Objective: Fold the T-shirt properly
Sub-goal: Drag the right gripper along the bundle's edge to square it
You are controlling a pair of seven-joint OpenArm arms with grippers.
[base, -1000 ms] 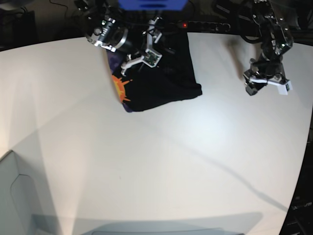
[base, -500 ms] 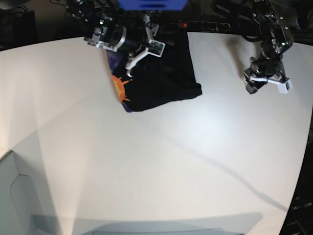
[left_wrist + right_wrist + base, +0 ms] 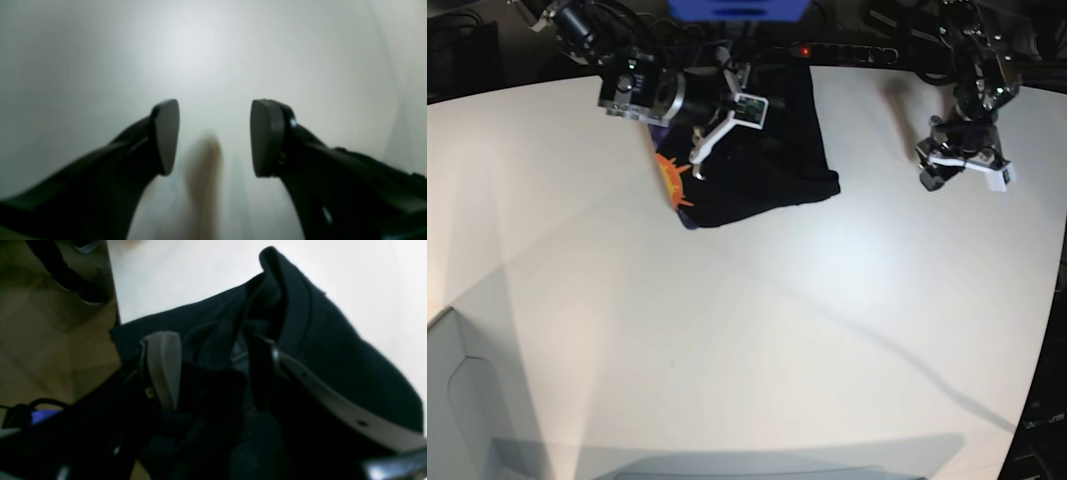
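Black folded cloth T-shirt [image 3: 762, 170]: on the far part of the white round table [image 3: 757, 330]
Right gripper [image 3: 712, 125]: over its far-left part
Left gripper [image 3: 962, 165]: well apart, far right

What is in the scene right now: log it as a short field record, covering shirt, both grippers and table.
T-shirt: black T-shirt, bunched at the far edge of the table, orange sunburst print showing on its base-view left side
right gripper: right gripper, jaws apart, black cloth lying between them; no closed grasp visible
left gripper: left gripper, jaws apart, empty, over bare table, well away from the shirt
table: white table
fold state: shirt looks compact but rumpled, not a neat flat fold
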